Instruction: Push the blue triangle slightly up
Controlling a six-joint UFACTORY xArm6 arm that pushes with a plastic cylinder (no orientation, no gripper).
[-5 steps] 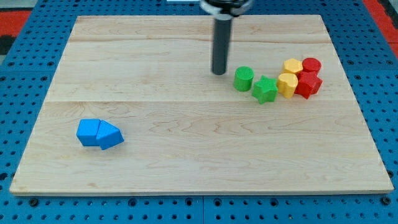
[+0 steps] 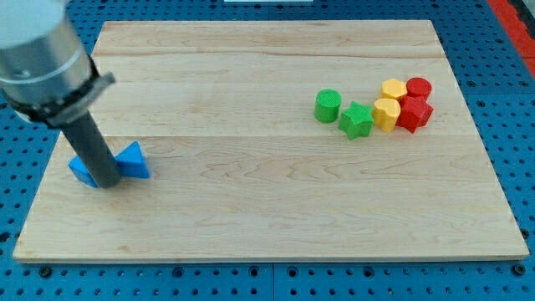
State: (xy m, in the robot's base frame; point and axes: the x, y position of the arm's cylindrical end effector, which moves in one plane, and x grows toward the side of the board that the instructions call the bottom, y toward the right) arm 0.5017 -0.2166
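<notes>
At the view's left, my dark rod comes down from the grey arm housing in the upper-left corner, and my tip (image 2: 106, 184) rests on the pale wooden tabletop (image 2: 267, 209) near its left edge. I carry no jaws, only this rod, so nothing is clenched or grasped. My tip stands between two blue pieces: a blue block (image 2: 79, 170), whose shape I cannot make out because the rod covers much of it, peeks out on the rod's left, and the blue triangle (image 2: 134, 162) sits touching the rod on its right, its point toward the view's top.

Well apart, toward the view's right and upper half, the other blocks cluster. First a green cylinder (image 2: 328, 105), then a green star (image 2: 356, 120) just beside it. Next come two yellow blocks, a lower (image 2: 385, 112) heart and an upper (image 2: 394, 89) hexagon, touching a red cylinder (image 2: 419, 87) and a red star-like block (image 2: 415, 113) at the far right.
</notes>
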